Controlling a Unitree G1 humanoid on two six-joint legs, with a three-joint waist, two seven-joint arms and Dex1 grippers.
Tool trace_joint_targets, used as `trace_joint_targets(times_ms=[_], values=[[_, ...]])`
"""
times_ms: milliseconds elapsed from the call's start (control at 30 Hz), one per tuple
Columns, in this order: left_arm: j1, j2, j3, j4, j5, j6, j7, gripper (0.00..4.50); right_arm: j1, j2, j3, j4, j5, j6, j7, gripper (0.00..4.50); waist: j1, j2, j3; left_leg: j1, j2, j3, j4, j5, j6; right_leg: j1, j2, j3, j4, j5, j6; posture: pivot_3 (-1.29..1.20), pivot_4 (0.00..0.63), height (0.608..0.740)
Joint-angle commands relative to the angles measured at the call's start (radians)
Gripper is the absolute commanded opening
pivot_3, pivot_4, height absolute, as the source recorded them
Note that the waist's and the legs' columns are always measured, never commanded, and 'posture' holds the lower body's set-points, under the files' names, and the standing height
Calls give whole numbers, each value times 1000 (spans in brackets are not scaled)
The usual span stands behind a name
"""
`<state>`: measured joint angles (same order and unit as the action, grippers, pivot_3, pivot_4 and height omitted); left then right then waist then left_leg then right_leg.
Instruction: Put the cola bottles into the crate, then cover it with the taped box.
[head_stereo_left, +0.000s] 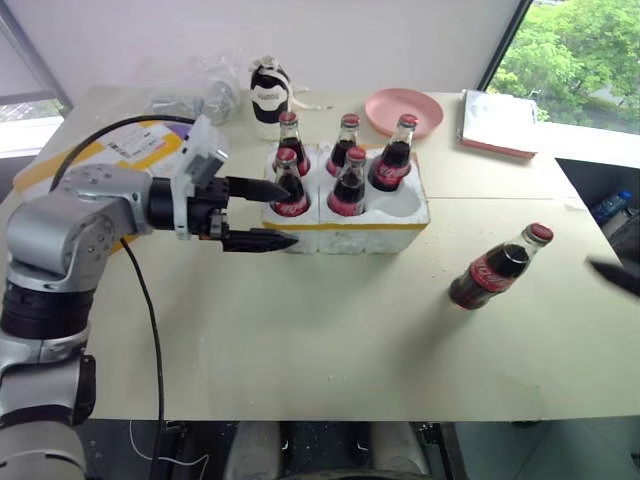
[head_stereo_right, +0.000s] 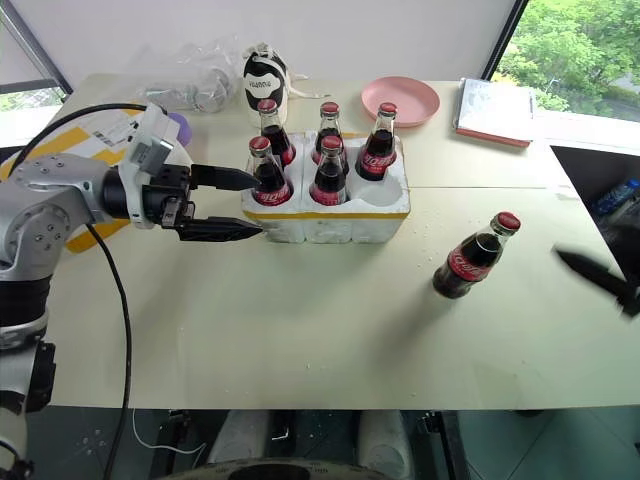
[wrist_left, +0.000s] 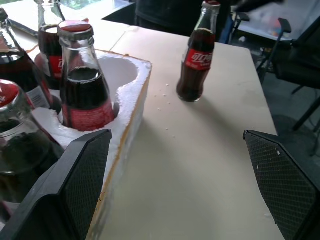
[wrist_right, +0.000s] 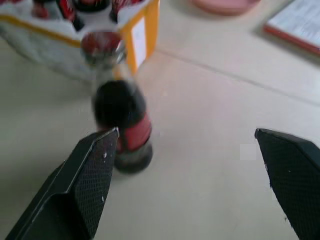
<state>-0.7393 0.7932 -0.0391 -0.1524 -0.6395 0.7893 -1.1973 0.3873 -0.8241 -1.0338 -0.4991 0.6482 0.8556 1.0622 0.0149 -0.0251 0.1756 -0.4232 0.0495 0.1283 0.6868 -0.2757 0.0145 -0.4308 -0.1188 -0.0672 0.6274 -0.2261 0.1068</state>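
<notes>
Five cola bottles (head_stereo_left: 348, 182) are standing in the crate (head_stereo_left: 345, 225); the sixth bottle (head_stereo_left: 497, 267) is waiting on the counter (head_stereo_left: 330, 340) (taped box (head_stereo_left: 100, 160) unplaced), both the left hand (head_stereo_left: 268, 214) and the right hand (wrist_right: 185, 185) are spread and grasping nothing.

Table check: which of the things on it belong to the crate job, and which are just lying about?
Job:
- five cola bottles in the crate
- sixth cola bottle, standing loose on the table
- taped box, behind the left arm

Lying about:
- pink plate
- black-and-white pouch
- clear plastic bags
- papers
</notes>
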Motion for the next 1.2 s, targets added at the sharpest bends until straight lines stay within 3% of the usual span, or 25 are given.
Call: trace_joint_targets(times_ms=[33,200,367,1133,1200], values=[[-24,-17,-18,20,32,-47,-3,4426,43,88,2,-133,35,-40,-56,4500,-6,1,0,0,0,0,0,0,0,0,0,0,0,0,0,0,150,740],[-43,-41,-20,26,32,-47,-4,4426,16,238,113,-180,58,-66,-215,4500,-12,1,-1,3,0,-2,0,-1,1,1,0,3,-1,-2,-4,0,150,740],[-52,-54,-19,12,28,-33,7,4426,-26,303,218,-152,56,-117,-307,4500,-2,3,-2,3,0,-2,0,-1,1,1,0,3,0,-2,-4,0,150,740],[-30,-55,-11,-85,7,17,68,4426,-298,251,521,139,14,-215,-402,4500,-4,3,-2,3,0,0,0,-1,1,1,0,3,0,-1,-2,0,150,740],[-28,-57,-14,-90,6,17,73,4500,-324,257,519,164,29,-215,-408,3944,-2,3,-2,3,0,1,0,-1,1,1,0,3,0,-1,-2,0,150,740]])
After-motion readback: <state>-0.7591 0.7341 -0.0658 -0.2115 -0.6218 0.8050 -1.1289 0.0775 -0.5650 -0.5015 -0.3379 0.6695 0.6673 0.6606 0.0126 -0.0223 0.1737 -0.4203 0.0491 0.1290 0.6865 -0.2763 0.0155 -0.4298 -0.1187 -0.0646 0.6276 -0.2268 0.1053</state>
